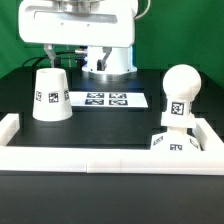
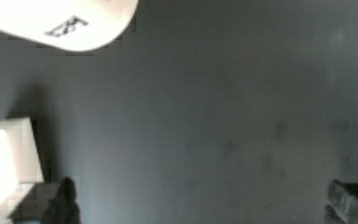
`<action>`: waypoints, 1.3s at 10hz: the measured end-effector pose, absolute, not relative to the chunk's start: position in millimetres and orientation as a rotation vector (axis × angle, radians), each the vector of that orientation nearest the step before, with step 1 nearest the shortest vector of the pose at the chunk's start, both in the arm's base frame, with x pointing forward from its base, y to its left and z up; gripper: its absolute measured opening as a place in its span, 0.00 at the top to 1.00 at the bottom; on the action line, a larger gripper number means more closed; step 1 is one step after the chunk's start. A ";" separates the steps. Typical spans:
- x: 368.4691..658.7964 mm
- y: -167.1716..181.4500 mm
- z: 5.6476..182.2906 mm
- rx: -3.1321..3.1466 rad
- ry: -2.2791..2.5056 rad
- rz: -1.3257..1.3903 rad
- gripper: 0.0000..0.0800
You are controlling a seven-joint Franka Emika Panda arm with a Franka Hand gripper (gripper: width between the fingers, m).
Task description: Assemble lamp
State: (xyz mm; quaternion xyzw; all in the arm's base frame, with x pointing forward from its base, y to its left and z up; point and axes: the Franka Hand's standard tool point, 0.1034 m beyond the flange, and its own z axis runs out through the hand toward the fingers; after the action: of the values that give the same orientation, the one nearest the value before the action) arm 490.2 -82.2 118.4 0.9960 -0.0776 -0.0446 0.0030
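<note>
The tapered white shade (image 1: 50,95) stands mouth-down on the black table at the exterior view's left; its rim also shows in the wrist view (image 2: 69,25). The round bulb (image 1: 180,92) stands upright at the exterior view's right, right above the square base (image 1: 172,143), which sits in the corner against the rail. I cannot tell whether bulb and base are joined. My gripper (image 1: 63,57) hangs open and empty above the table, to the right and in front of the shade. In the wrist view its dark fingertips (image 2: 43,202) stand wide apart over bare table, with nothing between them.
The marker board (image 1: 105,100) lies flat in the middle, between shade and bulb. A low white border rail (image 1: 100,158) runs along the front and both sides. The arm's white pedestal (image 1: 105,62) stands at the back. A white flat edge (image 2: 5,160) shows beside one finger.
</note>
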 end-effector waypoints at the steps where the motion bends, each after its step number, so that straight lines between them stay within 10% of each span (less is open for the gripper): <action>1: 485.3 -87.4 118.5 3.127 -0.280 -0.146 0.13; 13: 438.4 -92.8 115.4 3.120 -0.461 -0.140 0.13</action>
State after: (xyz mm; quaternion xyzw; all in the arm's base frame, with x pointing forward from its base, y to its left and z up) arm 438.4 -92.8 115.4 0.9883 -0.1460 -0.0444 -0.0078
